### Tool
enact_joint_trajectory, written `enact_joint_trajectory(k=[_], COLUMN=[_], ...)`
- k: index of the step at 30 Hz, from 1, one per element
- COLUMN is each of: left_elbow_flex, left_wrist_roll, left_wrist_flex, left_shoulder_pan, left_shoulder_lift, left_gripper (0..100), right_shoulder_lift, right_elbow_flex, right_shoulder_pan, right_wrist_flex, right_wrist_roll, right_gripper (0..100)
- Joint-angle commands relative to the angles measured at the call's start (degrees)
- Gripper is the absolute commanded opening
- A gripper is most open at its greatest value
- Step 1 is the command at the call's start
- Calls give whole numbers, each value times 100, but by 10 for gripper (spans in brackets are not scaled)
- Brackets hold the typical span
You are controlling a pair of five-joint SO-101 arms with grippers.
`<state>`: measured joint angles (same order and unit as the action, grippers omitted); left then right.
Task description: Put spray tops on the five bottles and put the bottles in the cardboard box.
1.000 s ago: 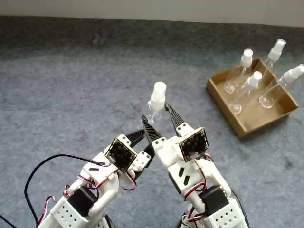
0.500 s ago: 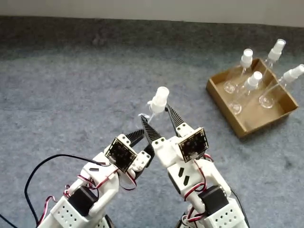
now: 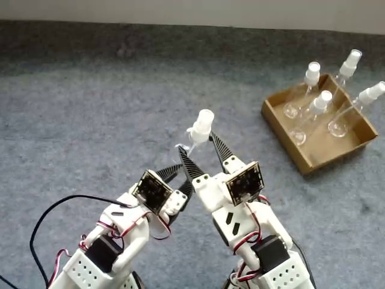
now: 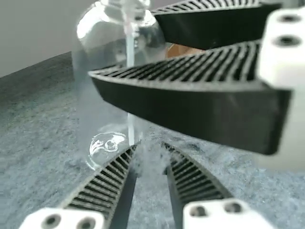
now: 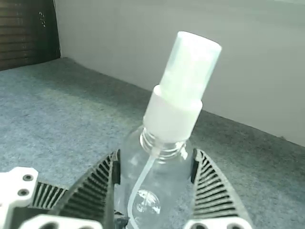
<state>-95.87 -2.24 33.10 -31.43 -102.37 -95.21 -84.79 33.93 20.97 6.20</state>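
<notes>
Clear spray-topped bottle [image 5: 157, 191] clamped in the right claw [image 5: 156, 156]; left claw [image 4: 148, 149] narrowly parted near its base.

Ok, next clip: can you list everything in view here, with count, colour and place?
held bottle: one, clear, between the right gripper's fingers, in front of both arms
spray top: one, white, on the held bottle
boxed bottles: four, clear with white tops, leaning in the cardboard box
cardboard box: one, brown, at the table's right side
table covering: grey, carpet-like
cable: one, black, beside the left arm
left gripper: black fingers, nearly shut, low by the held bottle's base
right gripper: black fingers, shut on the held bottle
</notes>
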Motion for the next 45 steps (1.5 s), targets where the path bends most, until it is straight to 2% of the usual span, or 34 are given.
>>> enact_joint_trajectory(k=[1,12,15,23,29,35,45], left_elbow_flex=[-127,-127,-127,-127,-127,-127,-127], left_wrist_roll=[26,26,26,26,26,53,53], left_wrist_flex=[9,-9,-264,-378,-369,316,580], left_shoulder_pan=[321,778,875,980,980,945,945], left_shoulder_lift=[-4,-4,-4,-4,-4,-57,-57], left_gripper=[45,45,45,45,45,45,45], right_shoulder_lift=[-75,-75,-75,-75,-75,-75,-75], right_elbow_flex=[391,391,391,365,356,330,321], right_shoulder_pan=[75,75,75,901,927,910,-549], right_wrist_flex=[-119,-110,-110,-110,-110,-110,-110], right_wrist_roll=[-62,-62,-62,-26,-18,-18,-18], right_gripper=[41,41,41,41,41,41,41])
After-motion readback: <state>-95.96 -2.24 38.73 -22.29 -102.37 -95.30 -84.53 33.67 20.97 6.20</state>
